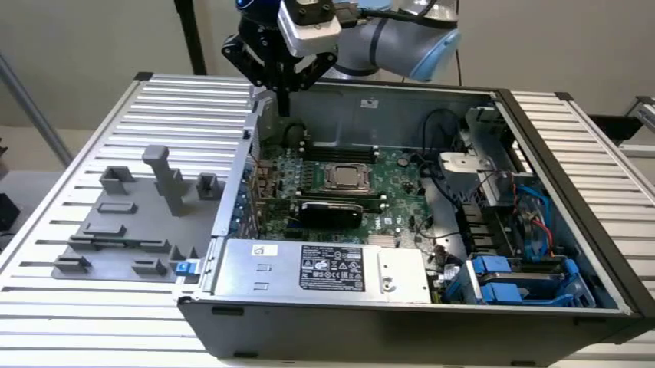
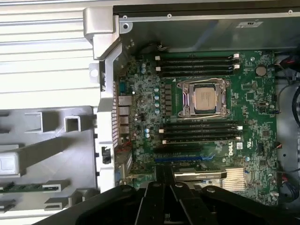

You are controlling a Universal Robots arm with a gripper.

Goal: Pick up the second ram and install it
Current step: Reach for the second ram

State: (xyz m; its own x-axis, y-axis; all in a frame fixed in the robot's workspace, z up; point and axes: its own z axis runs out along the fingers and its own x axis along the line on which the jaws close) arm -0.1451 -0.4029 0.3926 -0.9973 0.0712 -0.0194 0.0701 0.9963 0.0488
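Grey plastic tray (image 1: 103, 253) (image 2: 47, 145) sits on the desk (image 1: 92, 322) at the exterior view's left of the open computer case (image 1: 409, 314). From the wrist view we make out the second ram (image 2: 21, 187), a thin green stick lying flat in one of the tray's slots, outside the case. A tall grey post (image 1: 164, 180) stands upright on the tray, with lower blocks around it. The case's metal side wall (image 1: 241, 176) runs between the tray and the motherboard (image 1: 394, 172) (image 2: 211, 117).

Inside the case we see the processor (image 1: 348, 178) (image 2: 206, 98) mid-board with dark memory slots (image 2: 197, 63) on both sides of it, a silver power supply (image 1: 317, 268) at the near end, and blue drive brackets (image 1: 501, 280) with cables (image 1: 532, 222) at the exterior view's right.

Arm (image 1: 394, 38) reaches in from behind the case with its wrist turned straight down. The pincer (image 1: 284, 103) (image 2: 164, 183) hangs above the case's far corner, roughly over the side wall and well apart from the stick. Its fingers look pressed together.

The desk is slatted aluminium. Behind it we see a pale wall and a dark pole (image 1: 189, 34).
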